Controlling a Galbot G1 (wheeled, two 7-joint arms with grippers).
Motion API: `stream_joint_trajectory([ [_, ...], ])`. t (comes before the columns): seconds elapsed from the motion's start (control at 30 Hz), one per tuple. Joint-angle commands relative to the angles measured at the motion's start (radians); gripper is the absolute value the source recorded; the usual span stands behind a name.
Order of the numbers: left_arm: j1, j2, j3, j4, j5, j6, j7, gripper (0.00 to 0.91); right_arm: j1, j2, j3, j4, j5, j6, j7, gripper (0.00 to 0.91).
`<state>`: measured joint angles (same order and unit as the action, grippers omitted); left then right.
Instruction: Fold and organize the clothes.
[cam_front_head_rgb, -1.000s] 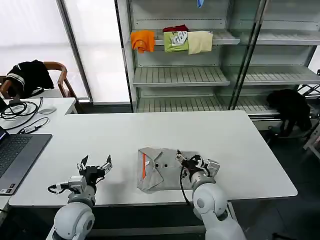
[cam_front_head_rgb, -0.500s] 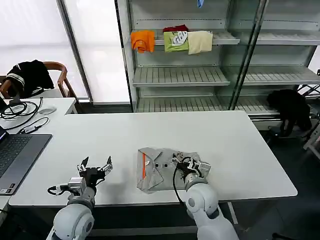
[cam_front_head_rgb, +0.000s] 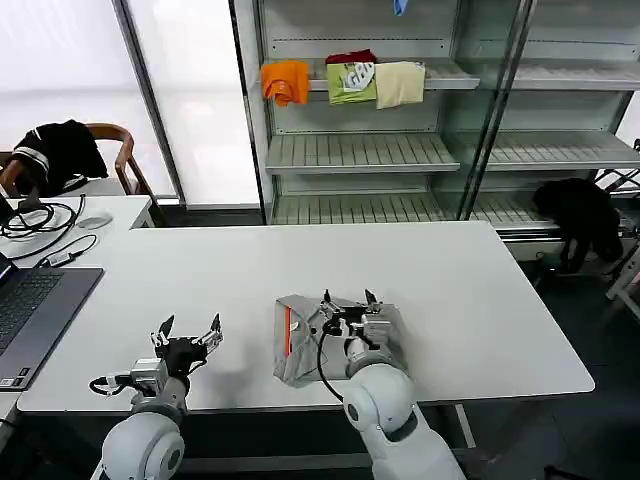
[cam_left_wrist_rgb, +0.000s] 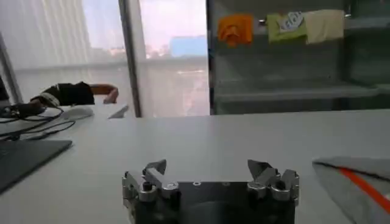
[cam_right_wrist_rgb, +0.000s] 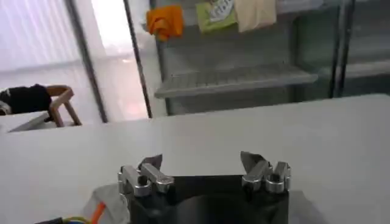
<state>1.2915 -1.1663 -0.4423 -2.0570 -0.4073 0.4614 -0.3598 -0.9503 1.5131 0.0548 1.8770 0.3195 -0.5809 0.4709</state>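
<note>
The grey polo shirt (cam_front_head_rgb: 300, 345) lies folded into a rough square near the table's front edge, its orange placket stripe along its left side. Its corner with the stripe also appears in the left wrist view as grey cloth (cam_left_wrist_rgb: 356, 182), and under the right wrist as grey cloth (cam_right_wrist_rgb: 106, 204). My right gripper (cam_front_head_rgb: 348, 300) hovers over the shirt's middle, open, with nothing between its fingers. My left gripper (cam_front_head_rgb: 187, 329) sits open over bare table, well left of the shirt. Both show wide open in their wrist views: left gripper (cam_left_wrist_rgb: 207, 167), right gripper (cam_right_wrist_rgb: 201, 161).
A laptop (cam_front_head_rgb: 35, 305), cables and a mouse lie at the table's left. Behind the table (cam_front_head_rgb: 480, 290) stands a shelf unit with orange, green and cream garments (cam_front_head_rgb: 345, 80). A chair with black clothing (cam_front_head_rgb: 60, 150) is at far left.
My right gripper has swung left over the shirt, from its right edge toward its middle. The shirt's right side lies as before. The left arm barely moved.
</note>
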Motion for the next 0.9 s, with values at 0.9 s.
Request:
stream_joint_trajectory([
  [0.9,0.014,-0.003,0.001,0.009,0.001,-0.005,0.004,0.907,0.041,-0.021,-0.085,-0.199,-0.019,0.002,-0.021,0.907],
])
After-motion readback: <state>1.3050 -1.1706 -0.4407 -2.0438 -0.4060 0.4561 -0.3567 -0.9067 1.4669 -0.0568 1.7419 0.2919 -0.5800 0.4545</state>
